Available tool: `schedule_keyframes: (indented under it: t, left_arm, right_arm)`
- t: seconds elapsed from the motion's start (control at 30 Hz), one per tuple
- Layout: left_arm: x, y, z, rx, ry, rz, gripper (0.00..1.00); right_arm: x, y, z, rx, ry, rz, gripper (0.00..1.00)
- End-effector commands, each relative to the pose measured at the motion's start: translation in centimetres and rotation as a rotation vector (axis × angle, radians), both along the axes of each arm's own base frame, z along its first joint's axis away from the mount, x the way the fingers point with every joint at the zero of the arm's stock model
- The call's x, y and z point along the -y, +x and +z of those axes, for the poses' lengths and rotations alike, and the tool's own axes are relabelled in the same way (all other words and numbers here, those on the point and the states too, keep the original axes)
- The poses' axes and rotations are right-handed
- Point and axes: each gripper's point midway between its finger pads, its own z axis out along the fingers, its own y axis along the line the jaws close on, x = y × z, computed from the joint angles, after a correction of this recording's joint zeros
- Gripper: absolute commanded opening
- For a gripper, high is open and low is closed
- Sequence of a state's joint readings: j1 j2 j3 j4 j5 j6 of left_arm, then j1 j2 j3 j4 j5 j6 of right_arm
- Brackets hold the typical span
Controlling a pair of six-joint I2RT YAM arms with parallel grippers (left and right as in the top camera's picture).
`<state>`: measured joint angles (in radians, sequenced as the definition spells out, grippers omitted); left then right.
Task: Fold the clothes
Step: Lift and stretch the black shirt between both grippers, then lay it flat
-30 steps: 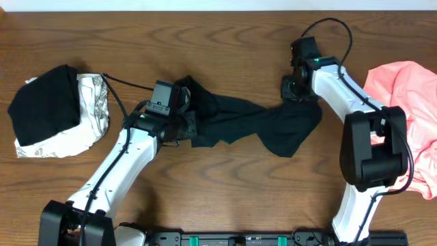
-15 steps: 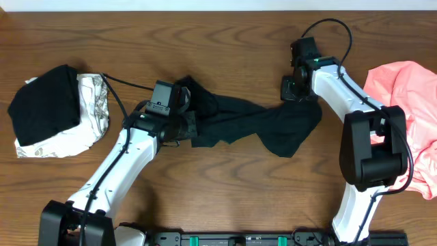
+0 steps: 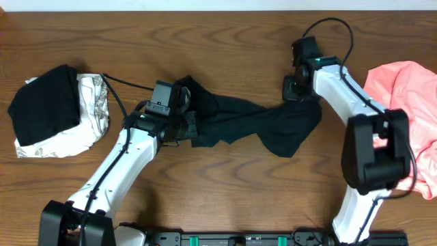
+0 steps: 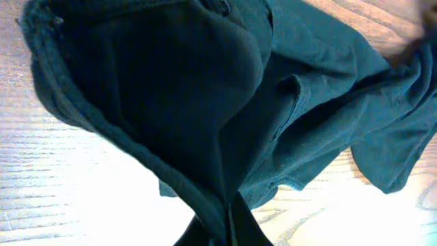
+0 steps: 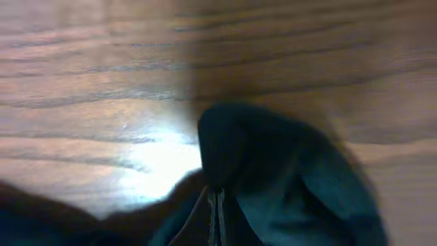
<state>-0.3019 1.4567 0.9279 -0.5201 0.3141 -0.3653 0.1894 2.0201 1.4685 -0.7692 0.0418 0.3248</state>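
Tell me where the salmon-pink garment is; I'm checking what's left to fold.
Overhead, the salmon-pink garment lies bunched at the table's right edge, partly under the right arm, apart from the black T-shirt.

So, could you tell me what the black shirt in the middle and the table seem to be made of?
Black shirt: soft matte knit, probably cotton jersey; it drapes in limp folds, with a stitched hem. Table: wood or wood-look laminate, smooth, slightly glossy; grain lines and glare.
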Motion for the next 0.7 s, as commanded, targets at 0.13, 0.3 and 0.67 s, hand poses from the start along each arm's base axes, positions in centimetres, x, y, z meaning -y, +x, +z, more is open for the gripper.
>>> schedule_keyframes:
  t: [0.13,0.3,0.67]
  left_arm:
    - [0.0,-0.5,2.9,0.057,-0.029,-0.013,0.06]
    - [-0.3,-1.7,8.2,0.186,-0.068,-0.013,0.06]
    - [-1.5,-5.5,20.7,0.565,-0.194,-0.003,0.06]
  right_arm:
    - [2.0,-0.8,14.9,0.323,-0.037,-0.018,0.01]
    - [2.9,-3.6,21.3,0.453,-0.014,-0.034,0.01]
    - [4.0,-9.6,28.8,0.62,0.018,-0.042,0.01]
